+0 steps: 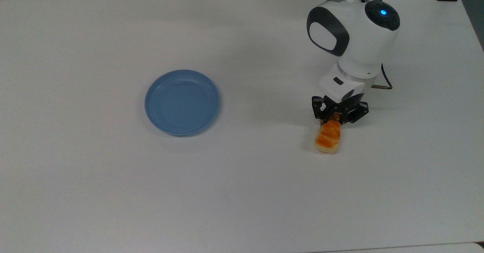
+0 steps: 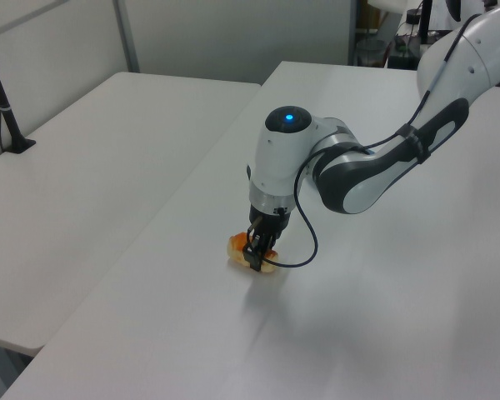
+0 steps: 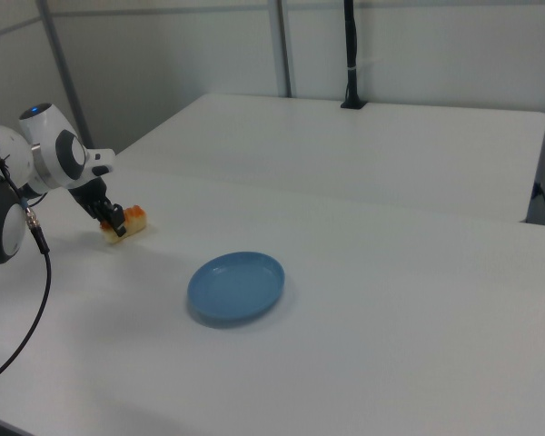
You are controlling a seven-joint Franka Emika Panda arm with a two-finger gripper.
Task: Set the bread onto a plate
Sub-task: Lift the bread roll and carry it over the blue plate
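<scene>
**Pinching the loaf's end**

My claw (image 1: 335, 119) is clenched on the near end of the bread (image 1: 328, 139) — low on the worktop (image 1: 242, 192), for a firm hold. The plate (image 1: 182, 102) sits well apart, toward the top view's left.

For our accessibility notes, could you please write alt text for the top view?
The robot arm's tool is closed on one end of a small orange-topped bread loaf on a white table; an empty round light-blue plate sits apart toward the top view's left.

In the top view, the bread (image 1: 328, 138) lies on the table (image 1: 242, 192), well right of the plate (image 1: 182, 102).
</scene>
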